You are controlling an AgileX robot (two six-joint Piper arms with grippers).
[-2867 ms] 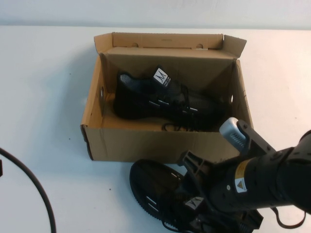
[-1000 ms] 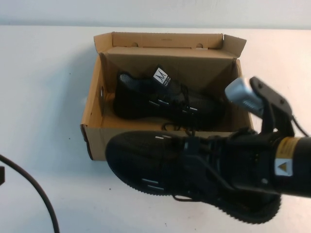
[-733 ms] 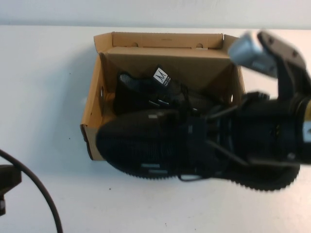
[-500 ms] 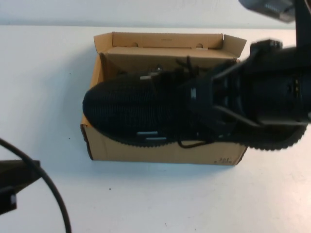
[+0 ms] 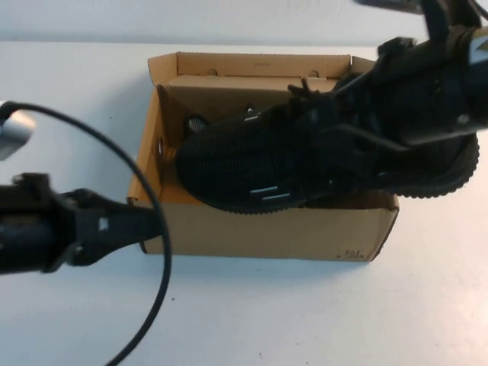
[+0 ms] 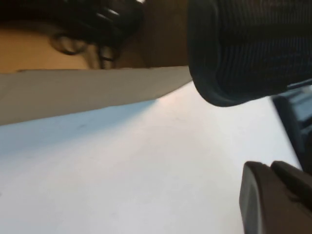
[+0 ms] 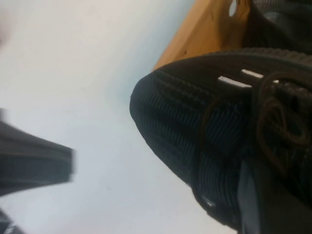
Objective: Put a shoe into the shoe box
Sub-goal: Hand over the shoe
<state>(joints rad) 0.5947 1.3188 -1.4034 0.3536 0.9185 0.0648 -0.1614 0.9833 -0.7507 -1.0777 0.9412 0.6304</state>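
Observation:
The brown cardboard shoe box (image 5: 267, 229) stands open at the table's middle, lid flap at the back. My right gripper (image 5: 358, 133) is shut on a black mesh shoe (image 5: 252, 164) and holds it over the box's opening, toe to the left and heel over the right wall. The shoe also shows in the right wrist view (image 7: 195, 122) and its toe in the left wrist view (image 6: 243, 48). The second, identical shoe (image 5: 197, 122) lies inside the box, mostly hidden under the held one. My left gripper (image 5: 141, 223) is at the box's front left corner.
A black cable (image 5: 156, 198) loops from my left arm across the box's front left corner. White table lies in front of the box and on both sides. The box's front wall (image 6: 73, 92) shows close in the left wrist view.
My right gripper lifted the shoe from the table in front of the box and carried it back over the opening. My left arm came in from the left towards the box's corner.

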